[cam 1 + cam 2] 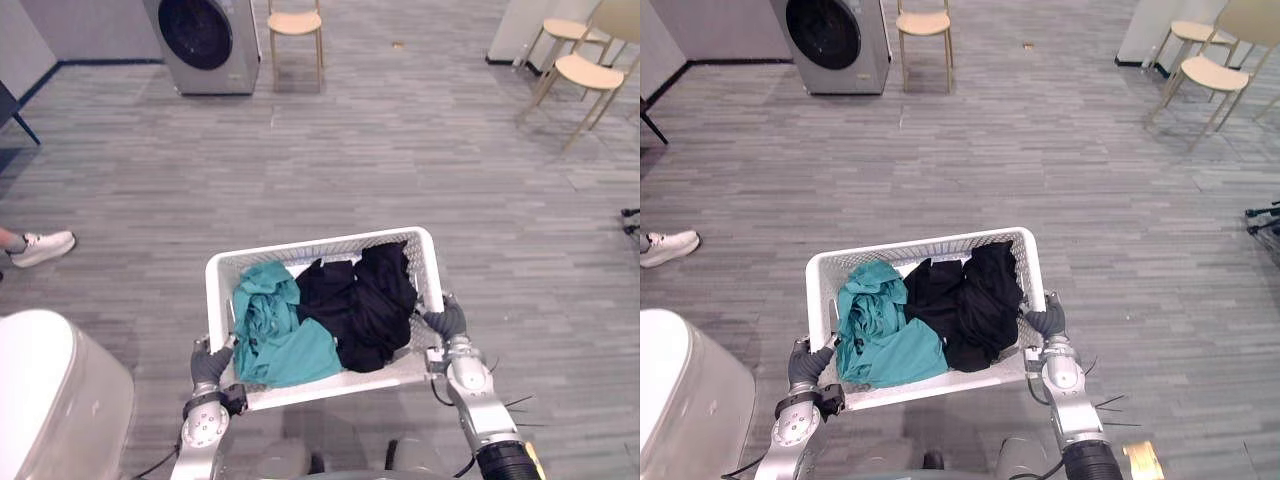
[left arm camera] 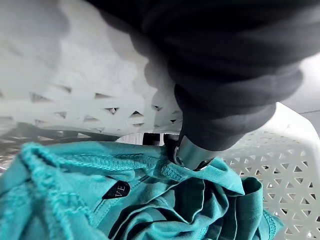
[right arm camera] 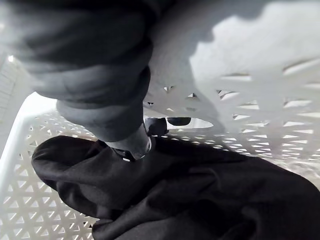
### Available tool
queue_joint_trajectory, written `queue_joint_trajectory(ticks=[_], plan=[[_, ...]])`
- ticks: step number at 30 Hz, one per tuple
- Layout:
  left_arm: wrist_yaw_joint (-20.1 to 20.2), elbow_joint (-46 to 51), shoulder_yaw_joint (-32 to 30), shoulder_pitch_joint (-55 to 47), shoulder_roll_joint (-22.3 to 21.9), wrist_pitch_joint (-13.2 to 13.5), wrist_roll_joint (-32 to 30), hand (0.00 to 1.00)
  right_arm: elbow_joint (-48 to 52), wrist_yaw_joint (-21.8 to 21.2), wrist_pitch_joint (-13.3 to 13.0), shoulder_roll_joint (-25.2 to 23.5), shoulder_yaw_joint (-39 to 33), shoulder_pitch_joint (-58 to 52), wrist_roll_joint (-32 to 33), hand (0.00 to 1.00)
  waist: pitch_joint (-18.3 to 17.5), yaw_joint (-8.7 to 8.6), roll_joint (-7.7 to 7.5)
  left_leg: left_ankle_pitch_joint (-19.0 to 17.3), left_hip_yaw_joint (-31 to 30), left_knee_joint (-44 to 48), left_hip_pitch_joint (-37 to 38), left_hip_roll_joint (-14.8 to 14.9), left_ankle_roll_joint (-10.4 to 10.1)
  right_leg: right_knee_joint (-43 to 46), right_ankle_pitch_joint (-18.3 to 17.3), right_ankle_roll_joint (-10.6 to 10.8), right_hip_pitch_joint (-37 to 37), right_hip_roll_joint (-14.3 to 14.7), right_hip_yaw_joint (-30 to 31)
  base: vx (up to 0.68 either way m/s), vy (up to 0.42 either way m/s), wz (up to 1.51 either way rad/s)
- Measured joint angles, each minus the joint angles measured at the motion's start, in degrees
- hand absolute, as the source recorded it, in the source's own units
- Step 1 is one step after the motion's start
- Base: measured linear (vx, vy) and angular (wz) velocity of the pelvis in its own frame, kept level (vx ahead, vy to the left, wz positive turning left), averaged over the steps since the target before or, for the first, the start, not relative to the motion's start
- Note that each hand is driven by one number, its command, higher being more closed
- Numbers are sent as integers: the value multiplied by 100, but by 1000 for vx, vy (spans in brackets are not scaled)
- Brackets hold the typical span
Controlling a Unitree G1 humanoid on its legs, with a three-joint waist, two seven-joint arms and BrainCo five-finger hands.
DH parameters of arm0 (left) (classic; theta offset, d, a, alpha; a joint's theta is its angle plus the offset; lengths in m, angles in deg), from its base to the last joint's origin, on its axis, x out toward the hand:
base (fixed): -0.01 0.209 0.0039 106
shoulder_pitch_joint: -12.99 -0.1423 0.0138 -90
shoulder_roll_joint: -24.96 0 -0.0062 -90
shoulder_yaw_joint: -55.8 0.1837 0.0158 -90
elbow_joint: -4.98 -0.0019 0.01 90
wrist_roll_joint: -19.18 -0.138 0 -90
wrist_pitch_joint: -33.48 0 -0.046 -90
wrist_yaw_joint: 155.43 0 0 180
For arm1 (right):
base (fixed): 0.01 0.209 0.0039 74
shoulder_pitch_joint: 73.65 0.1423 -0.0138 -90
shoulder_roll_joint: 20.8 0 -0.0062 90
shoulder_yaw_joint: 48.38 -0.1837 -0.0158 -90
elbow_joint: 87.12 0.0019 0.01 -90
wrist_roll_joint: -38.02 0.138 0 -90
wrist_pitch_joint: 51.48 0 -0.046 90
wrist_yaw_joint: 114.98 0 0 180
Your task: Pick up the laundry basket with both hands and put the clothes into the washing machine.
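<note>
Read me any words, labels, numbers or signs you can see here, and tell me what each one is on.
Small dark label on the teal shirt: pale lettering, partly tucked under a fold, not readable as a whole word.
Washing machine: any print on its front is too small to read.
White basket and black clothes: no text visible.

basket (image 1: 320, 243): white plastic lattice, matt; teal cloth (image 1: 275, 330) & black cloth (image 1: 365, 300) creased; floor (image 1: 400, 150) wood-look planks.
</note>
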Motion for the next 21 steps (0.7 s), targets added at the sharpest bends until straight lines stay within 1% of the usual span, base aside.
queue_joint_trajectory(ticks=[1, 2, 3, 4, 5, 6, 7, 8, 9, 10, 11, 12, 13, 14, 15, 16, 17, 18, 19, 20, 21], plan=[[1, -3, 26, 46, 26, -2, -28, 100, 0, 4, 1, 29, -9, 0, 8, 100, 20, -38, 38, -19, -26, -100, 126, 55, -86, -686, 320, 57, -53, 70, -30, 560, -95, 39], [1, -10, 28, 115, 66, -7, -113, 100, 9, 13, 1, 27, -9, 0, 14, 100, 6, -130, -1, -64, -51, -285, 393, 81, -240, -1968, 941, 197, -143, 131, -36, 492, -126, 33], [1, -32, 28, 174, 84, -8, -163, 100, 16, 29, 1, 43, -13, -1, 23, 100, 4, -156, -36, -150, -70, -378, 620, 80, -394, -2422, 1221, 167, -245, 144, 48, 656, -195, 37], [1, -61, 35, 195, 91, -8, -180, 100, 20, 32, 7, 50, -14, -44, 20, 100, -36, -200, -105, -271, -117, -389, 982, 79, -611, -2579, 1319, 22, -265, 148, 107, 885, -273, 31], [2, -133, 59, 212, 52, -9, -187, 100, 24, 34, 16, 54, -15, -90, 16, 100, -95, -250, -64, -343, -189, -276, 1191, 169, -735, -2420, 2034, -287, -237, 199, 235, 800, -237, 28], [1, -197, 89, 215, 2, -8, -188, 100, 22, 35, 42, 90, -25, -100, 1, 100, -172, -269, 65, -351, -203, -94, 1200, 314, -755, -2215, 2388, -322, -256, 257, 234, 1008, -289, 13], [2, -288, 143, 227, -102, -9, -232, 100, 24, 35, 50, 229, -37, -85, -26, 100, -294, -265, 454, -198, -188, 870, 919, 748, -1013, -1685, 2504, -466, -299, 550, 38, 811, -243, -2], [2, -302, 152, 243, -135, -8, -246, 100, 24, 34, 53, 276, -37, -66, -27, 100, -298, -262, 565, 25, -189, 1492, 655, 937, -1225, -1508, 2304, -567, -271, 666, -47, 793, -272, -16], [2, -426, 152, 324, -184, -9, -274, 100, 25, 34, 69, 324, -36, -47, -24, 100, -275, -226, 640, 1052, -184, 2808, 74, 1197, -1255, -1297, 1956, -670, -88, 846, -81, 759, -269, -22], [3, -543, 166, 367, -242, -39, -273, 100, 32, 53, 113, 352, -36, -58, -14, 100, -212, -130, 681, 1977, -208, 4096, -426, 1497, -1320, -1412, 1694, -679, 411, 1041, -74, 608, -208, -22], [4, -561, 189, 378, -261, -57, -273, 100, 33, 89, 139, 365, -39, -62, -7, 100, -174, -105, 687, 1880, -194, 4807, -702, 1630, -1255, -1516, 1602, -693, 709, 1140, -72, 834, -220, -15], [4, -556, 207, 354, -250, -61, -272, 100, 107, 164, 152, 360, -39, -81, -2, 100, -93, -74, 610, 1495, -144, 5750, -1221, 1695, -930, -1757, 1384, -731, 1313, 1244, -13, 498, -98, -5], [5, -555, 207, 353, -238, -60, -269, 100, 199, 168, 151, 362, -39, -100, -1, 100, -39, -57, 549, 1289, -94, 5931, -1447, 1670, -720, -1894, 1245, -733, 1616, 1249, 45, 736, -112, -16], [12, -539, 208, 347, -216, -58, -266, 100, 327, 169, 144, 372, -39, -104, -1, 100, -15, 48, 452, 926, 79, 5875, -1898, 1552, -515, -2207, 1168, -721, 2109, 1241, 188, 590, -18, -32], [12, -446, 208, 340, -198, -51, -265, 100, 427, 171, 119, 395, -40, -74, 0, 100, 1, 166, 401, 636, 219, 5415, -2429, 1399, -432, -2509, 1085, -627, 2494, 1211, 337, 592, 18, -41], [13, -402, 208, 342, -188, -38, -266, 100, 426, 171, 101, 417, -40, -33, 11, 100, 10, 215, 369, 562, 235, 5006, -2645, 1269, -403, -2628, 1026, -536, 2636, 1158, 390, 586, 93, -42], [13, -331, 208, 342, -189, -35, -267, 100, 410, 169, 91, 451, -40, 51, 47, 100, 38, 240, 306, 551, 218, 3778, -2960, 964, -405, -2810, 941, -404, 2867, 1006, 468, 568, 162, -36], [19, -310, 208, 340, -208, -35, -271, 100, 390, 168, 80, 495, -39, 97, 47, 100, 87, 294, 260, 675, 207, 2292, -3100, 738, -577, -3018, 818, -224, 3126, 855, 542, 566, 192, -38], [19, -310, 208, 331, -216, -37, -272, 100, 342, 165, 80, 498, -39, 128, 47, 100, 84, 328, 282, 864, 169, 1531, -3136, 667, -771, -3136, 761, -136, 3278, 792, 620, 594, 248, -54], [19, -307, 208, 296, -218, -42, -285, 100, 183, 167, 78, 492, -26, 198, 45, 100, 32, 389, 369, 1562, 194, 614, -3107, 686, -930, -3334, 612, 50, 3513, 735, 839, 642, 281, -58], [18, -280, 208, 311, -194, -49, -291, 100, 52, 189, 78, 470, 12, 218, 50, 100, 2, 486, 318, 1935, 383, 867, -3077, 526, -656, -3448, 478, 56, 3735, 635, 1104, 663, 294, -42]])
